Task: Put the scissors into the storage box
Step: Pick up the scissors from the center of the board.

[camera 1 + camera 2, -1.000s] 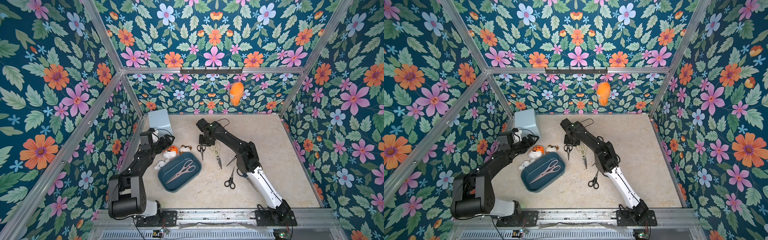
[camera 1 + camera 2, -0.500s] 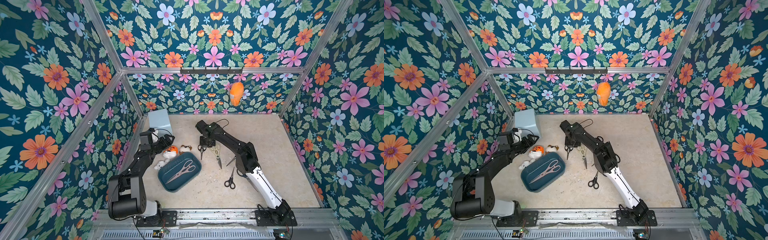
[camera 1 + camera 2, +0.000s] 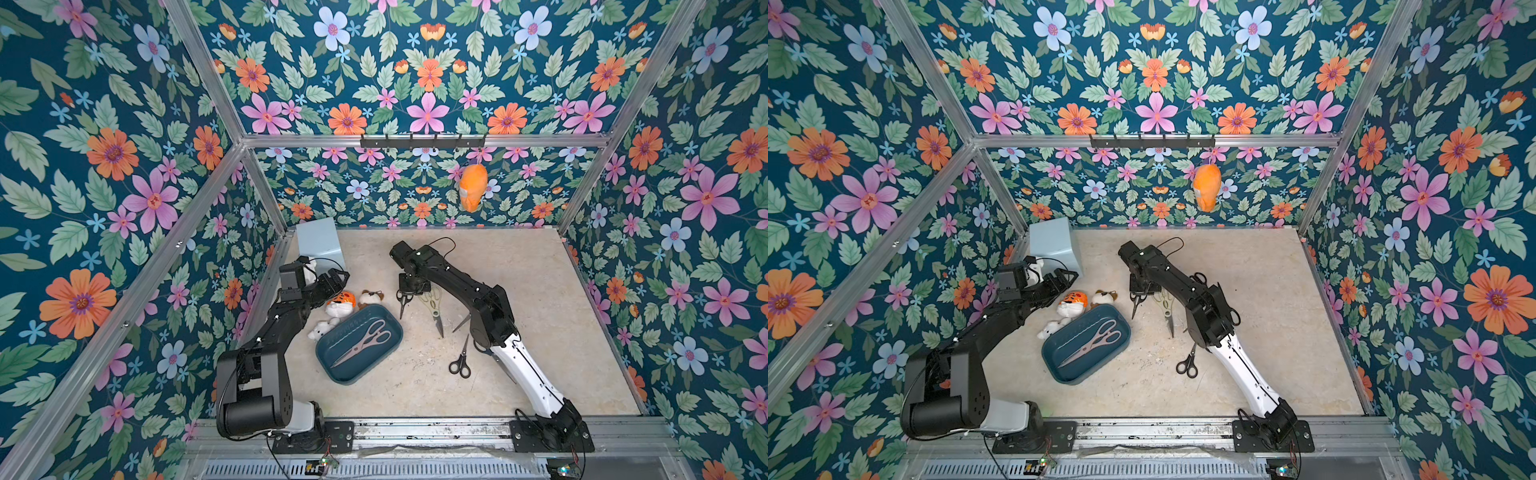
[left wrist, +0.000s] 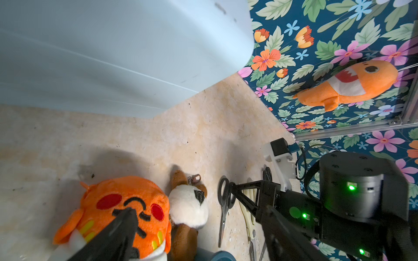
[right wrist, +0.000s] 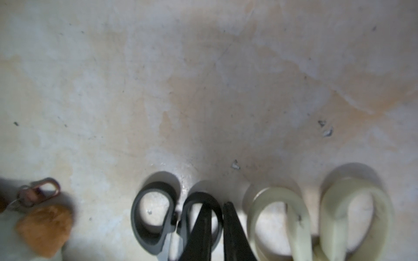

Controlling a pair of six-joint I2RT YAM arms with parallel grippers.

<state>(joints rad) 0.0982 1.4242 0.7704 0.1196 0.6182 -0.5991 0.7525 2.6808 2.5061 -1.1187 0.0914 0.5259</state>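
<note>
Nearest, the box [image 3: 361, 363] holds one pink pair [image 3: 363, 341]. At its four o'clock small black scissors [image 3: 459, 360] lie loose. At one o'clock the right gripper [image 5: 216, 205] pinches a black pair [image 5: 136, 214] by its handle ring — likely the easiest raised edge — beside cream shears [image 5: 300, 230]. At eleven the left gripper [image 3: 337, 280] gapes, empty.

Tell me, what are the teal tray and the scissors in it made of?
The storage box looks like moulded plastic: smooth, slightly glossy, rounded corners. The scissors have shiny metal blades; their pale pinkish handles are probably plastic, hard to confirm.
</note>
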